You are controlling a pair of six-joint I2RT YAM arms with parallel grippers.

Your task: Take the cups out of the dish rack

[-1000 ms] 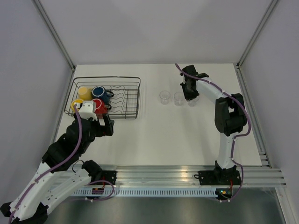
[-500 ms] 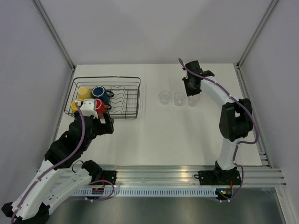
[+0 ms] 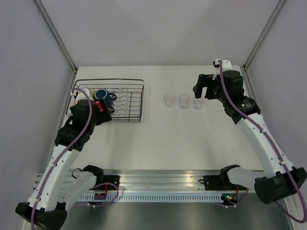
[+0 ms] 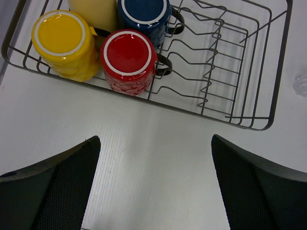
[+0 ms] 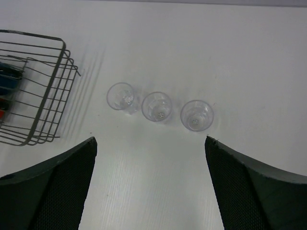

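Ahead of the left gripper (image 4: 154, 139), just beyond its fingertips, the dish rack (image 4: 225, 72) sits on the table (image 4: 158, 158). The jaws are spread wide with nothing between them, a stance suited to descending over a mug body.

Four mugs occupy the rack section ahead and to the left of this gripper, all base-up, consistent with draining:
- The red mug (image 4: 128, 55) is nearest.
- The bright yellow mug (image 4: 60, 36) stands just left of the red one.
- The blue mug (image 4: 145, 12) is beyond the red one.
- The pale yellow mug (image 4: 93, 9) is farthest and cut off by the frame edge.

The wavy dividers to the right hold no cup.

Ahead of the right gripper (image 5: 150, 139), whose jaws also stand wide and empty, three clear tumblers form a row on the table, well apart from the rack: left tumbler (image 5: 121, 97), middle tumbler (image 5: 157, 106), right tumbler (image 5: 196, 115). They appear mouth-up, though transparency leaves this uncertain.

Assessment: the tumblers are unloaded and four mugs are left. The red mug is the most accessible.
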